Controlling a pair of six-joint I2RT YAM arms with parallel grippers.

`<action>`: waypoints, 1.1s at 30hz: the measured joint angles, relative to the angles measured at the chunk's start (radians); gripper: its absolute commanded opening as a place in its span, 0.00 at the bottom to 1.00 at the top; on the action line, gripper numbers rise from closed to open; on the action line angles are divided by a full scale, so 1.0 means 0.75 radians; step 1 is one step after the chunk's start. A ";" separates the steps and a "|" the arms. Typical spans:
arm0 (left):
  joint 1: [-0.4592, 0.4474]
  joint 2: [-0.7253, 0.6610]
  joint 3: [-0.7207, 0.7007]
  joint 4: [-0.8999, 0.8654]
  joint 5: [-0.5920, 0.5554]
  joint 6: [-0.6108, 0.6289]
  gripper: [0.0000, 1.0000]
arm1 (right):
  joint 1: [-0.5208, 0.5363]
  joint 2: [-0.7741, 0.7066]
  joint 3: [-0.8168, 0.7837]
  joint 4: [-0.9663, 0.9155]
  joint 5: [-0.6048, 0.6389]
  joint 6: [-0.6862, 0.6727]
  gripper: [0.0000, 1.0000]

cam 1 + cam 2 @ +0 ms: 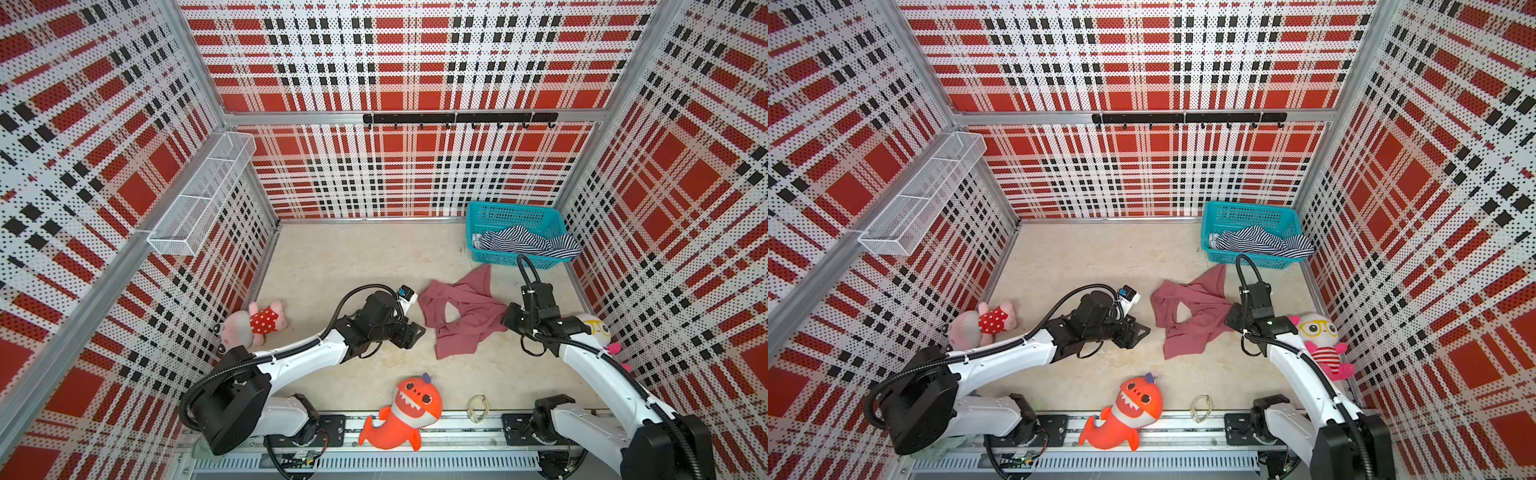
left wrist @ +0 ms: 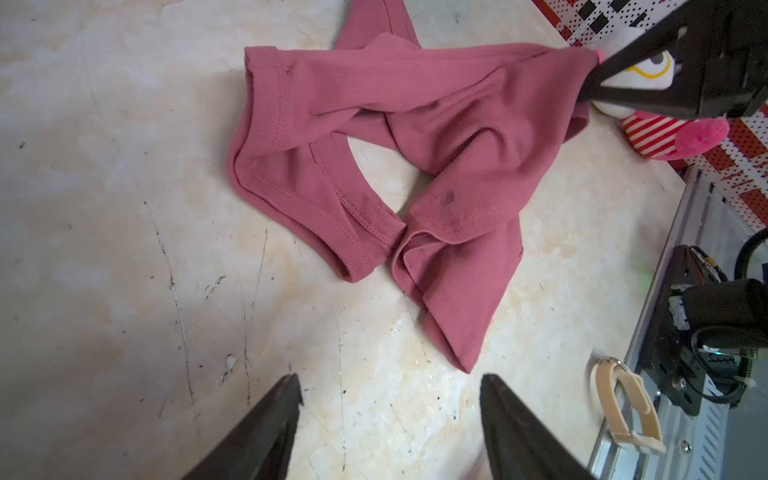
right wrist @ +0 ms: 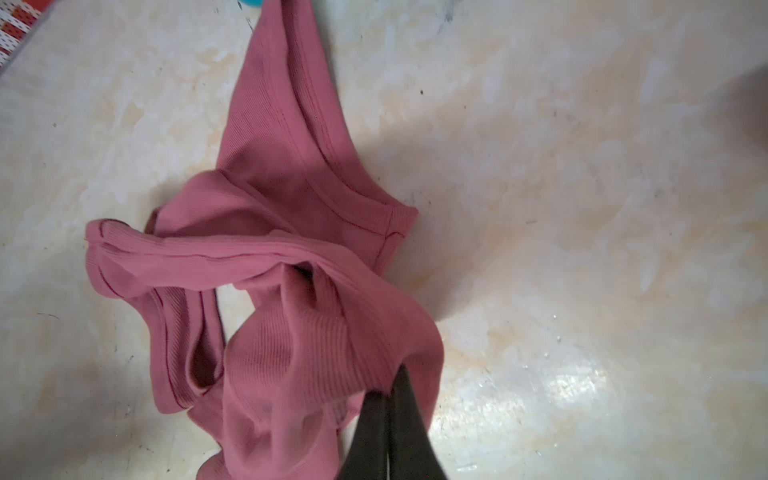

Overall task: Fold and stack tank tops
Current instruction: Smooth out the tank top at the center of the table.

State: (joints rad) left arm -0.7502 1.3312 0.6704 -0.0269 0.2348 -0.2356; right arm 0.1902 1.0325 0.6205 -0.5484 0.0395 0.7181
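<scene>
Just ahead of the left gripper [image 2: 390,380]: rose tank top [image 2: 457,137] crumpled on the floor [image 2: 124,208] | left gripper: jaws apart, empty | right gripper [image 3: 395,386]: clamped on that top's edge | beyond right gripper: striped tank top [image 1: 525,243] in blue basket [image 1: 511,216]

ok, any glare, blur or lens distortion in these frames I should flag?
Both top views: evenly lit, no glare, but the wide lens stretches the plaid walls toward the corners. Left wrist view: rose tank top crisp, left end effector soft at the frame edge. Right wrist view: glare patch on the table, cloth blurred near the right end effector, dark shadow beside the top.
</scene>
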 measured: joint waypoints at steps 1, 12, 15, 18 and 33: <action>0.012 0.005 0.000 0.008 0.001 -0.016 0.52 | -0.001 0.008 -0.004 0.001 -0.009 0.001 0.00; -0.054 0.406 0.140 0.089 0.010 -0.247 0.22 | -0.001 0.030 -0.001 0.058 -0.053 -0.007 0.00; -0.111 0.458 0.188 0.103 0.035 -0.268 0.35 | -0.001 0.026 -0.001 0.058 -0.050 -0.014 0.00; -0.151 0.493 0.223 0.115 0.066 -0.283 0.45 | -0.001 0.023 -0.001 0.058 -0.047 -0.022 0.00; -0.194 0.713 0.391 0.060 0.067 -0.293 0.00 | 0.011 0.022 0.258 0.037 -0.129 -0.095 0.00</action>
State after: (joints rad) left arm -0.8955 1.8656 0.9638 0.0181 0.2848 -0.4553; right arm 0.1982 1.0492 0.8139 -0.5205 -0.0570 0.6468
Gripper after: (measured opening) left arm 0.051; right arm 0.049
